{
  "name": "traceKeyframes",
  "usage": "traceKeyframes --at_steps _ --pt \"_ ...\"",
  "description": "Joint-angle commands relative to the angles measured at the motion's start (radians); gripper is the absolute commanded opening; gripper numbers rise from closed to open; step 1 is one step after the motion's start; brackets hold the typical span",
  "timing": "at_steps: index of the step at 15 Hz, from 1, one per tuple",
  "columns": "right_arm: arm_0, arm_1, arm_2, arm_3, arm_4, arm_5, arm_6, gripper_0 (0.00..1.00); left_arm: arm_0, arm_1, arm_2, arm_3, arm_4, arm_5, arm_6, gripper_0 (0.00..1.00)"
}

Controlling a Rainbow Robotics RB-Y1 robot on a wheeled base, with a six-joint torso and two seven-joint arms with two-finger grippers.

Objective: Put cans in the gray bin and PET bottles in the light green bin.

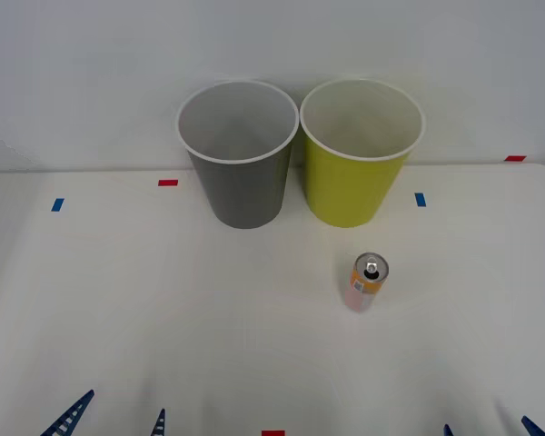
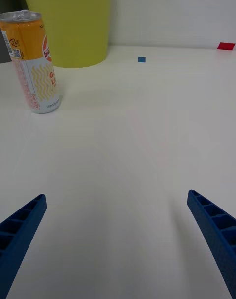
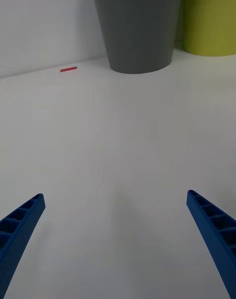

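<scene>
Tabletop (image 1: 118, 318), plain white and matte, runs from the near edge back to a pale wall. Nearest the robot, the left claw (image 1: 113, 420) hovers low at the near-left edge with its blue ribbed fingers spread wide apart, and the right claw (image 1: 490, 429) sits at the near-right edge, fingers likewise spread and holding nothing. A red tape mark (image 1: 272, 433) lies at the near edge between them. Bare surface stretches ahead of both claws. Farther on, right of centre, the can (image 1: 367, 282) stands upright, orange band up top, pale body below, well apart from either claw and with open room all around it. Beyond it, a blue tape square (image 1: 421, 199) lies to the right of the light green bin (image 1: 354, 182), which stands just behind the can. The gray bin (image 1: 241, 186) stands beside it on the left, rims nearly touching, both upright against the wall. Another red mark (image 1: 168, 183) and blue mark (image 1: 57, 204) lie farther left; the tabletop's right far corner is rounded.
</scene>
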Motion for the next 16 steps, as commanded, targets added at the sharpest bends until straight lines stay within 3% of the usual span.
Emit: traceKeyframes --at_steps 1,16 --pt "0.0 0.0 0.0 0.0 0.0 0.0 0.0 1.0 0.0 0.0 0.0 0.0 0.0 0.0 0.0 1.0" --pt "0.0 0.0 0.0 0.0 0.0 0.0 0.0 1.0 0.0 0.0 0.0 0.0 0.0 0.0 0.0 1.0"
